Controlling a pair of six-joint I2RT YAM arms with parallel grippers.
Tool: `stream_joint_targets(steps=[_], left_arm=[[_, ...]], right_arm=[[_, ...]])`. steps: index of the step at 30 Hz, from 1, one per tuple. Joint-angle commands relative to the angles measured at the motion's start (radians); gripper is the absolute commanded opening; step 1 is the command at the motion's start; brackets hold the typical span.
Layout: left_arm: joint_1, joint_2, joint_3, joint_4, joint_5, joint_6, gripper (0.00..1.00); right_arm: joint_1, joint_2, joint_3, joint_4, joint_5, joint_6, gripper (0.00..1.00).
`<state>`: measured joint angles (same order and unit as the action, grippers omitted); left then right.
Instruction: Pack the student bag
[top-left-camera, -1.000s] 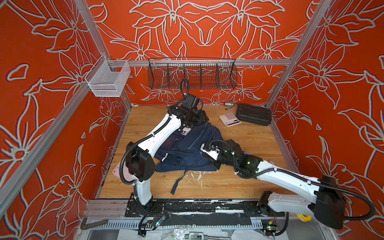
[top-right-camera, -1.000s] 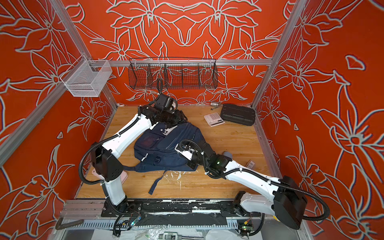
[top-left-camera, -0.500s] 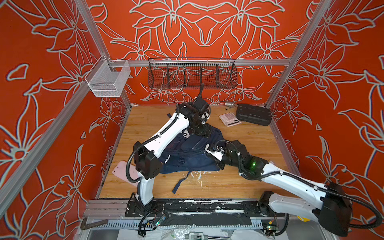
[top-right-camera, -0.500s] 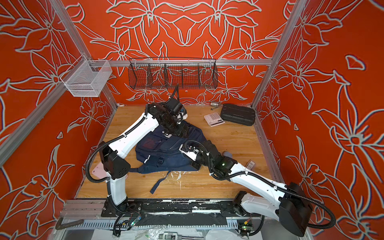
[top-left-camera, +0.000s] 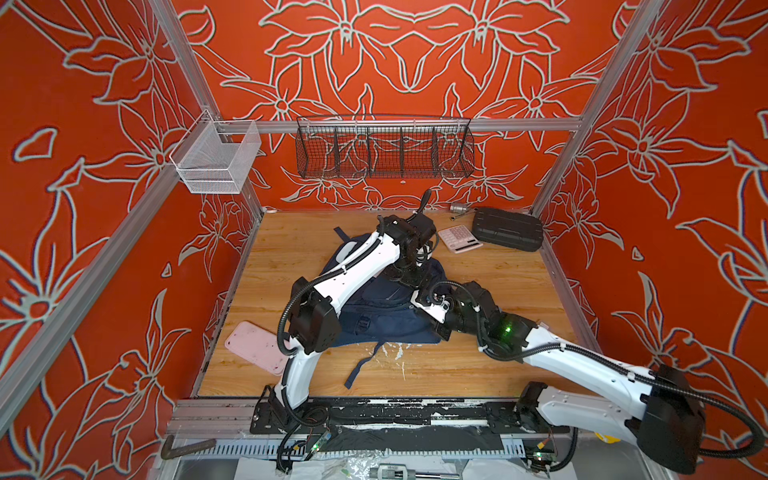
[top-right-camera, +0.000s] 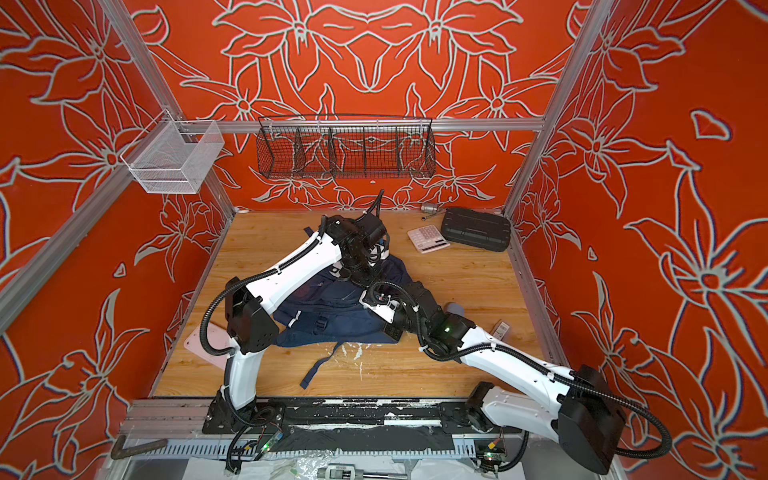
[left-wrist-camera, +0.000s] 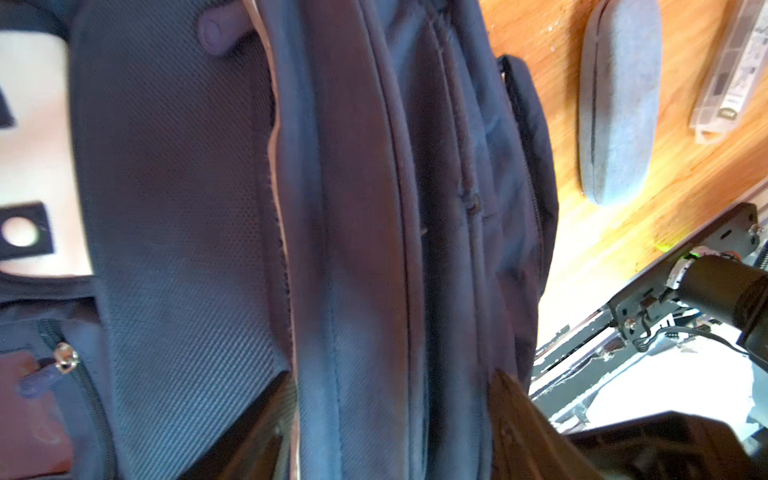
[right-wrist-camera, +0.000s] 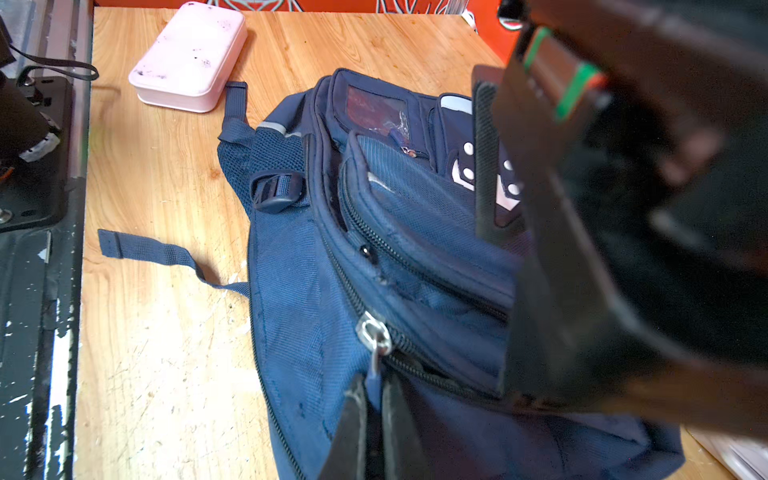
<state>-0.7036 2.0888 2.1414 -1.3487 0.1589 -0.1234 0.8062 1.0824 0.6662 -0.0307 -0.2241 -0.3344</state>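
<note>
Left arm (top-left-camera: 353, 270) reaches forward over centre, wrist bent downward; left claw (top-left-camera: 406, 276) has its fingers spread wide. Right arm (top-left-camera: 582, 361) stretches low and leftward; right claw (right-wrist-camera: 374, 432) is pinched shut.

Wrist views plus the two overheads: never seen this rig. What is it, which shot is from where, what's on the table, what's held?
Two white-and-black robot arms, left and right, stand on a rail at the near edge of a wooden table. The two wide pictures come from one camera pair overhead, so they nearly match. The two close-ups come from a camera on each arm's wrist.

On the table lie a navy student bag, a pink case, a calculator, a black ribbed case and a grey oval pouch.

The right end effector is shut on a zip pull of the bag. The left end effector straddles a fold at the bag's right side, fingers wide apart. I cannot tell whether it pinches the fabric.
</note>
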Motion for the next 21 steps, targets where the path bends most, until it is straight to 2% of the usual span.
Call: stream_joint_targets(steps=[1,6,17,20,21], left_arm=[[-0.007,0.037,0.015,-0.106,-0.08,0.005,0.73],[-0.008,0.05,0.035,-0.158,-0.21,-0.023,0.71],[-0.004,0.059,0.027,-0.176,-0.279,-0.061,0.47],[0.006,0.063,0.028,-0.184,-0.272,-0.069,0.45],[0.01,0.059,0.029,-0.184,-0.256,-0.07,0.51]], right_arm=[[-0.004,-0.04,0.02,0.069,-0.001,-0.017,0.0],[-0.004,-0.052,0.006,0.081,0.005,-0.022,0.0],[-0.003,-0.056,0.002,0.063,0.012,-0.042,0.0],[-0.003,-0.055,0.0,0.06,0.009,-0.044,0.0],[-0.004,-0.052,0.0,0.059,0.008,-0.043,0.0]])
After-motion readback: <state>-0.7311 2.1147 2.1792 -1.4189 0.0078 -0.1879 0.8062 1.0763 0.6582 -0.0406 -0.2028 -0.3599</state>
